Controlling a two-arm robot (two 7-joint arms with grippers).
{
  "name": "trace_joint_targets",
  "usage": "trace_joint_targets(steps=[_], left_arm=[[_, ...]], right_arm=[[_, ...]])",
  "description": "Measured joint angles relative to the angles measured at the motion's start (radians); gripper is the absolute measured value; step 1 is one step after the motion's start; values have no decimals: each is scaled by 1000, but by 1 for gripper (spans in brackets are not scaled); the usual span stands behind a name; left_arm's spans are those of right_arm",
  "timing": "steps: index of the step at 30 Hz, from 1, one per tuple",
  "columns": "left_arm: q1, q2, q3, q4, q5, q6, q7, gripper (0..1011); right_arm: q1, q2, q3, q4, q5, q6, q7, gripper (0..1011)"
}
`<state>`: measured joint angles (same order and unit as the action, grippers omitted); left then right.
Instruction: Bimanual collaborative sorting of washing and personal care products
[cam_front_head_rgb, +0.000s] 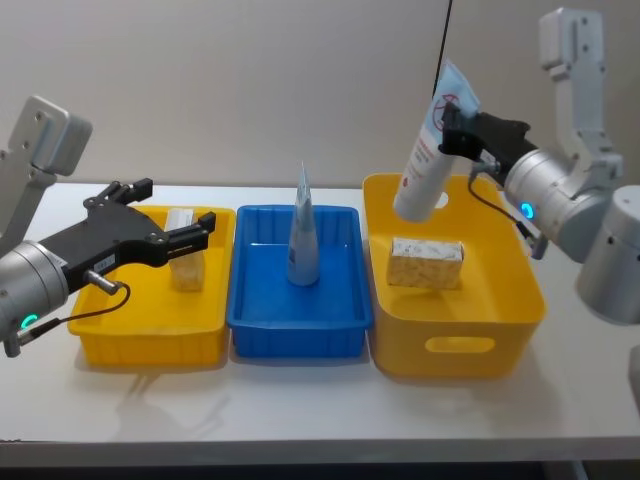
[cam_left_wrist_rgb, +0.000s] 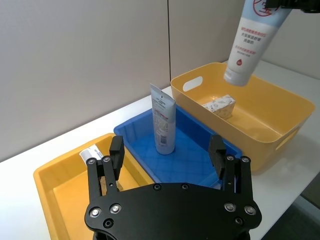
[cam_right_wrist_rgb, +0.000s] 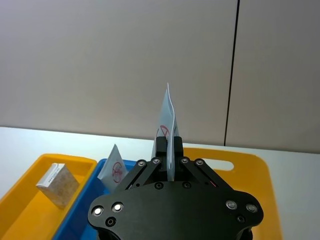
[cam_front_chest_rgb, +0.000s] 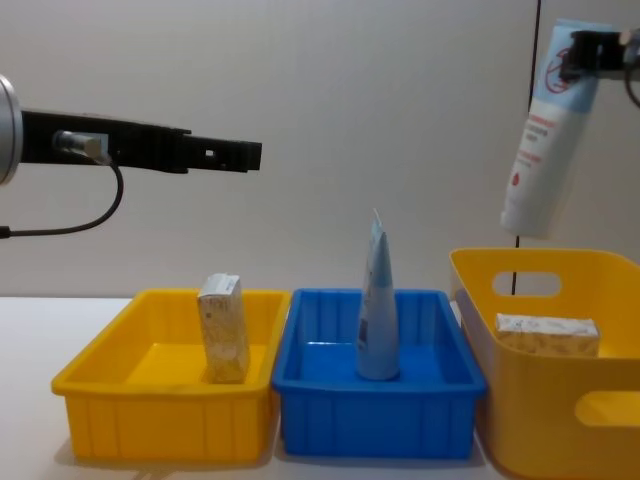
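My right gripper (cam_front_head_rgb: 452, 128) is shut on the crimped end of a pale tube with red print (cam_front_head_rgb: 425, 165), which hangs cap down over the deep yellow bin (cam_front_head_rgb: 460, 345); the jaws clamp the tube (cam_right_wrist_rgb: 169, 120) in the right wrist view. A leaf-patterned carton (cam_front_head_rgb: 426, 262) lies in that bin. A second tube (cam_front_head_rgb: 303, 240) stands cap down in the blue tray (cam_front_head_rgb: 300, 335). Another carton (cam_front_head_rgb: 185, 262) stands on end in the shallow yellow tray (cam_front_head_rgb: 150, 340). My left gripper (cam_front_head_rgb: 180, 203) hovers open and empty above that carton (cam_left_wrist_rgb: 92, 152).
The three containers stand side by side on a white table (cam_front_head_rgb: 320, 410), close to a grey wall (cam_front_head_rgb: 250, 90). Bare table runs along the front edge and at the far left.
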<state>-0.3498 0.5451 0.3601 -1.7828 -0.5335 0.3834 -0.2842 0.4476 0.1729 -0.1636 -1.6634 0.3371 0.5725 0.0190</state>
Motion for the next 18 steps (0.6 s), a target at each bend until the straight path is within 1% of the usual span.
trace_joint_targets(steps=[4,9,15,18], left_arm=[[0,0,0,0,0,0,0,1001],[0,0,0,0,0,0,0,1001],[0,0,0,0,0,0,0,1002],[0,0,0,0,0,0,0,1002]], right_arm=[[-11,32,14,-18,8,19,32,44],[-24,57,20,-28,10,34,59,37],[-47,87,20,-31,5,40,85,37],[-54,95,17,-31,-1,40,92,37]])
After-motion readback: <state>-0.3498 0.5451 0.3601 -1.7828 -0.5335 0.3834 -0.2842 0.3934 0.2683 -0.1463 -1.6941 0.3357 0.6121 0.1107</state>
